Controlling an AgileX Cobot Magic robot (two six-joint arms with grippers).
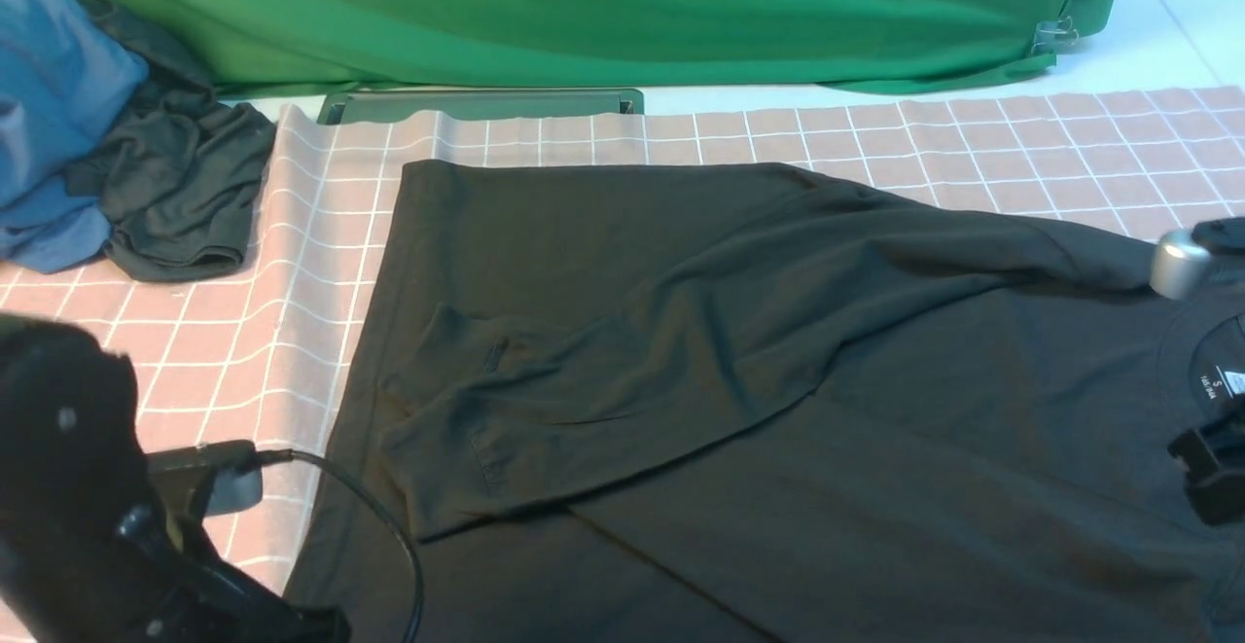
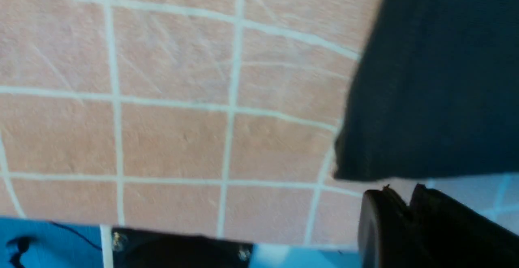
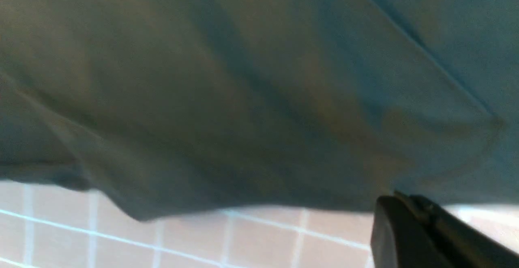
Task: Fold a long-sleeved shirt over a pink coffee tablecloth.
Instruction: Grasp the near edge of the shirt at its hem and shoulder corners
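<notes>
Since one long sleeve (image 1: 603, 371) already lies folded slantwise across the body, the job looks about midway, with a lengthwise fold seemingly next. The large black soft-knit long-sleeved shirt (image 1: 778, 351) lies spread on the wide dusty-pink tablecloth (image 1: 321, 264) printed with a thin white grid. Its hem points toward the robot's left, and its collar and white neck label (image 1: 1231, 377) toward the right.

The left pincer (image 2: 409, 203) has its fingers slightly open on nothing, just beside the hem corner (image 2: 352, 166). The right pincer (image 3: 399, 205) seems closed on nothing above the shirt's edge, where the fabric lies flat on the cloth, though blur leaves that uncertain.

Next, I judge, the left pincer must open wider and pinch the hem corner, and the right one the shirt's edge, so that both ends rise evenly and cross together. Otherwise the limp knit could sag and drag the folded sleeve askew. The fabric looks matte, soft and shallowly creased.
</notes>
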